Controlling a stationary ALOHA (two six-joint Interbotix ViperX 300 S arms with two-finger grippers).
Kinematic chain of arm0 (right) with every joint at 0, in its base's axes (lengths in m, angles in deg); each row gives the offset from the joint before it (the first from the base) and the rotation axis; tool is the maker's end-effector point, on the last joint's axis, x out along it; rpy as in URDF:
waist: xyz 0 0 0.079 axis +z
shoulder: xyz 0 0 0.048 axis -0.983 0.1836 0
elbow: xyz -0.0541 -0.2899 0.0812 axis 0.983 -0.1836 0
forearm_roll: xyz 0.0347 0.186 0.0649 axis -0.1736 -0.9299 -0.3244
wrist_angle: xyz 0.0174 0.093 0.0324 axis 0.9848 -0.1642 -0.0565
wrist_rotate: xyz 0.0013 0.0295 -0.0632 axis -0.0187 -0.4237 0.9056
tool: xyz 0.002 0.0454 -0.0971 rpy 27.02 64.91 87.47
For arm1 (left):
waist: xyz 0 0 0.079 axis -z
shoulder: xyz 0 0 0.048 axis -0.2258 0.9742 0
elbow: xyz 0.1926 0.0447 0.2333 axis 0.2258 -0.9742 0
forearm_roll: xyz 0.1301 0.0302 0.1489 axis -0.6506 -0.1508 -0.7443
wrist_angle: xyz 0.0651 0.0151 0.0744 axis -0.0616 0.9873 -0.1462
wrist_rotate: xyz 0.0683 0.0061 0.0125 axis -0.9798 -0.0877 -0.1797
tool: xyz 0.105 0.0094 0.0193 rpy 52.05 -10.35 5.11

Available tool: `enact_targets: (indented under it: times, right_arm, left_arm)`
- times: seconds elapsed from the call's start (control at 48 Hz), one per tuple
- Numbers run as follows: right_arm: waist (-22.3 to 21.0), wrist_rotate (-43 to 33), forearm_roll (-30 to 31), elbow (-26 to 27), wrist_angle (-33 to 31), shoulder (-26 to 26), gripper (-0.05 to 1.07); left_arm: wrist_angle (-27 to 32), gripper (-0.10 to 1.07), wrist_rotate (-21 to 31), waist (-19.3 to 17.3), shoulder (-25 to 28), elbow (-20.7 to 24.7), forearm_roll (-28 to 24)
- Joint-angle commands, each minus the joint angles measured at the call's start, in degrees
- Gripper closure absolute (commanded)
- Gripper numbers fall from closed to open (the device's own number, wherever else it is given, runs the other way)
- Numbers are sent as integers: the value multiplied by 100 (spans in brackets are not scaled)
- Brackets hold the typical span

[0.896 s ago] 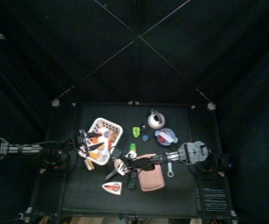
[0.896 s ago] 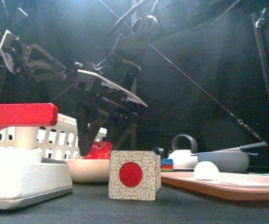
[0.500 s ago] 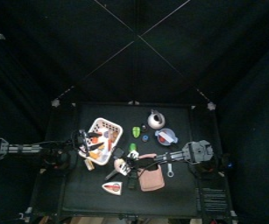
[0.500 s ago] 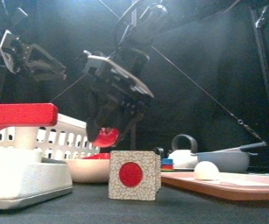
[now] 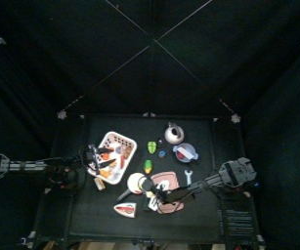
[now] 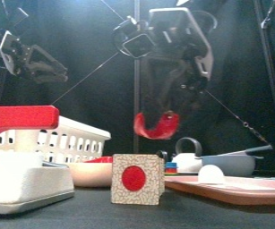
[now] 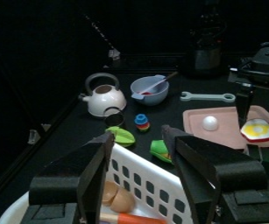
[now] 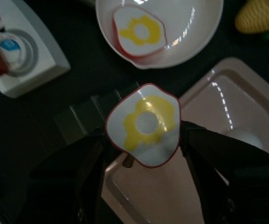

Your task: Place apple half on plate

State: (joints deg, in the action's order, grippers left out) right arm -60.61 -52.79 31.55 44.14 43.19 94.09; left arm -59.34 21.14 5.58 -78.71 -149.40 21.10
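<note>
Your right gripper point(image 8: 148, 162) pinches the apple half point(image 8: 146, 125) above the pink tray point(image 8: 236, 96); left gripper point(image 7: 145, 166) spread over the basket point(image 7: 160, 188).

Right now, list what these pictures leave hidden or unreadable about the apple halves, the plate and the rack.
- Held apple half: its rim under the right gripper is covered by the jaws, right wrist view.
- Plate: cut off by the edge, right wrist view.
- Rack contents: blocked by the left gripper, left wrist view.
- Apple halves in the top view: too small to identify.
</note>
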Motion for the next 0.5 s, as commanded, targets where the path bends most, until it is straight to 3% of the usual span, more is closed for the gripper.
enact_targets:
  times: [0.0,0.229,0.479]
  right_arm:
    - [88,-396,158,-202,35,-316,21]
    - [176,-1608,369,-536,35,-343,21]
    - [229,-2382,466,-668,44,-255,20]
  left_arm:
    - [-44,12,0,-9,9,62,-18]
    - [-44,12,0,-18,9,62,-18]
    - [-44,12,0,-18,9,62,-9]
